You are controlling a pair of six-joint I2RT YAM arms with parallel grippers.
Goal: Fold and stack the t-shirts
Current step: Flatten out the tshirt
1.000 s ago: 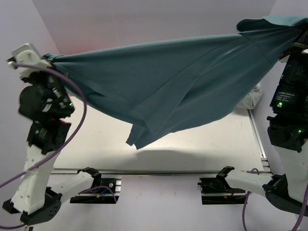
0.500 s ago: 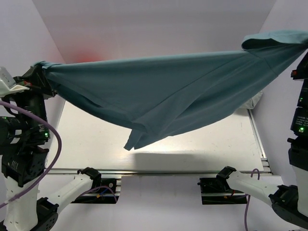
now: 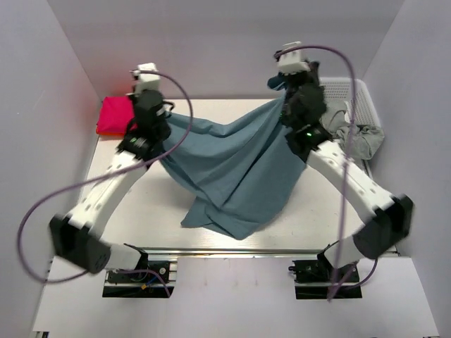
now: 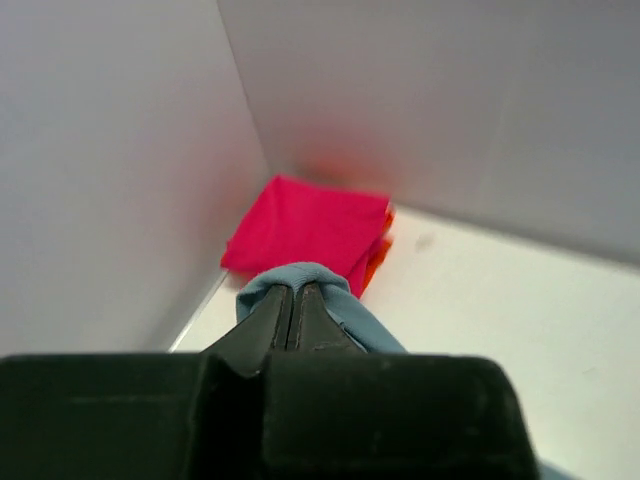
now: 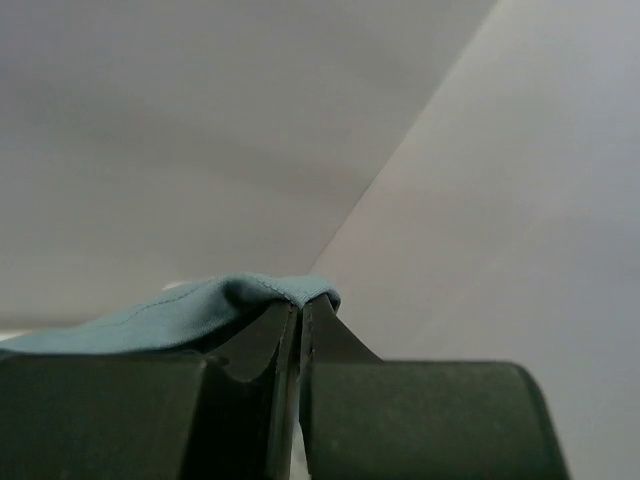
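Crosswise, the teal t-shirt point(image 3: 232, 169) sags left-to-right, pinched tight by left gripper point(image 4: 295, 292) and right gripper point(image 5: 299, 305).

Left arm point(image 3: 113, 184), right arm point(image 3: 352, 179) outstretched, fingers point(image 4: 262, 328) clamped

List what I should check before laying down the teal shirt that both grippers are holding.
1. Left gripper shut on the dusty teal-blue cotton t-shirt: ok.
2. Right gripper shut on the same shirt: ok.
3. Shirt spread taut between the grippers: not ok; it sags in folds, its lower end crumpled on the white table.
4. Folded bright pink t-shirt in the far left corner lies apart from the teal one: ok.
5. Which corners of the shirt are gripped: cannot tell.
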